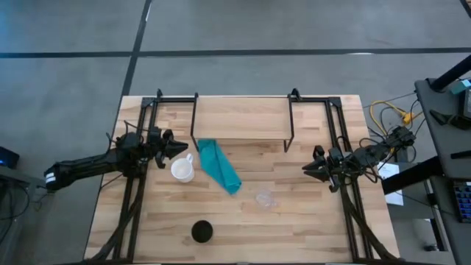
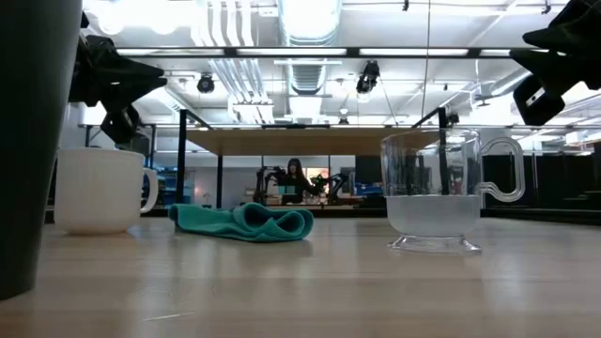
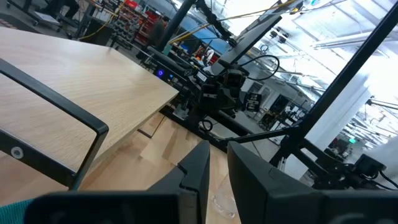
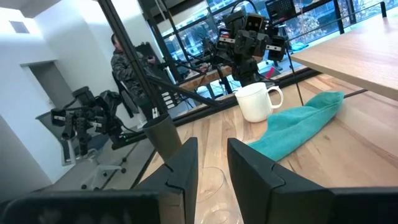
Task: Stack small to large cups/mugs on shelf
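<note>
Here the big light-wood tabletop (image 1: 294, 228) is seen carrying everything, and at its far edge the raised light-wood shelf on thin black metal legs (image 1: 243, 118) is found bare, so no cup has yet been stacked. Between shelf and middle, a crumpled teal cloth (image 1: 219, 165) is laid. The tall black cylindrical cup (image 1: 202, 232) is stood near the front edge, well apart from the rest; the white handled mug (image 1: 183, 169) is set just beside the cloth, towards the left; the small clear glass cup with a handle (image 1: 264, 198) is placed right of the cloth's lower end. The left claw (image 1: 176, 148) is held near the mug without touching it, its fingers parted by a narrow gap and nothing gripped; the right claw (image 1: 307, 169) is poised to the right of the glass cup, likewise slightly parted and empty. It is judged that the glass cup could be tipped or skidded if approached with so narrow a gap, since its rim looks wider than that gap; the cloth could be snagged when the mug is fetched; and a carried cup could be knocked against the shelf's edge or legs.
</note>
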